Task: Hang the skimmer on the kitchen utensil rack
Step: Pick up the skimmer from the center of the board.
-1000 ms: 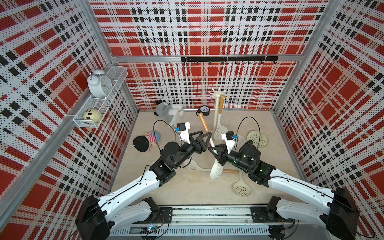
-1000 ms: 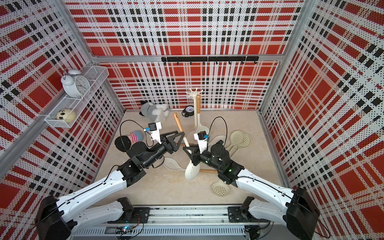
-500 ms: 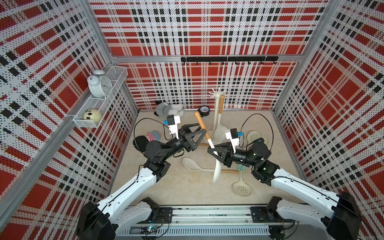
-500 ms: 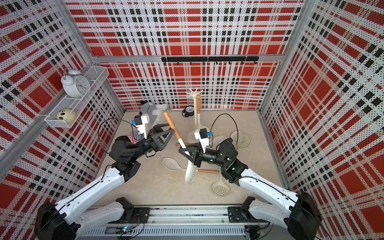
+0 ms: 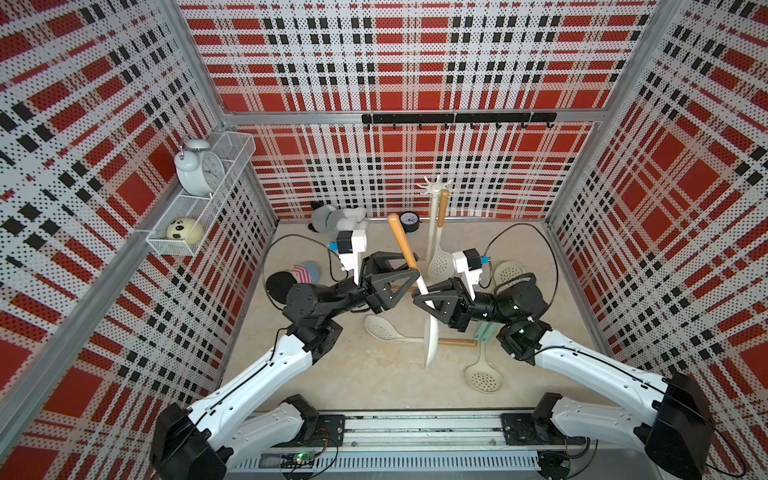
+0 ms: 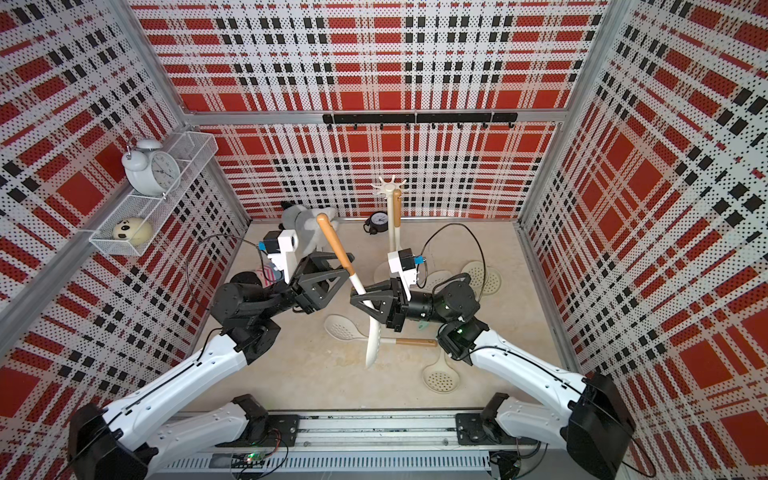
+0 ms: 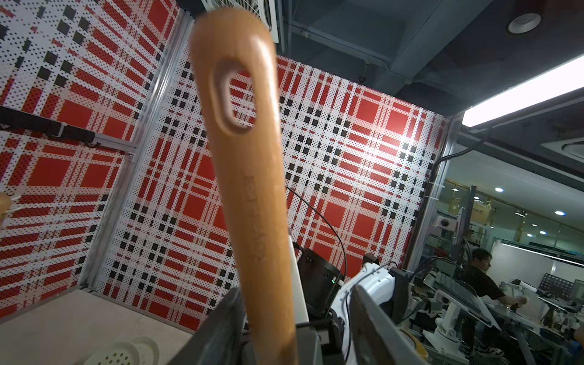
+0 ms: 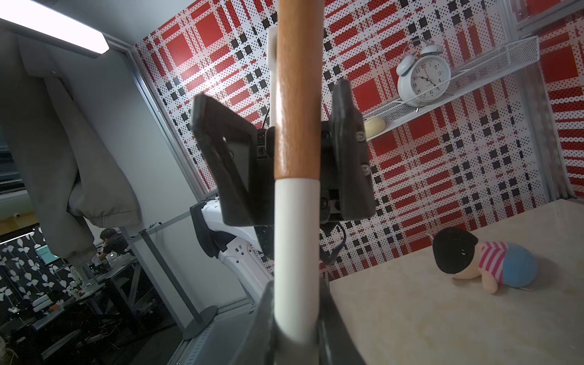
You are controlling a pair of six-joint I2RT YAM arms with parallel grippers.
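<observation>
Since half-second earlier: left end effector (image 5: 409,266) jaws narrowed about wooden handle (image 5: 403,243), gap remaining, not clamped. Right end effector (image 5: 426,297) clamps white shaft (image 5: 422,284); skimmer (image 5: 431,340) upright, airborne above worktop (image 5: 374,386). Handover apparently under way; carry to kitchen utensil rack (image 5: 432,220) and hanging remain.

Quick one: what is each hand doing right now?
Left hand: open, jaws either side of the skimmer's wooden handle, not yet clamped.
Right hand: closed, holding the skimmer by its white shaft.
</observation>
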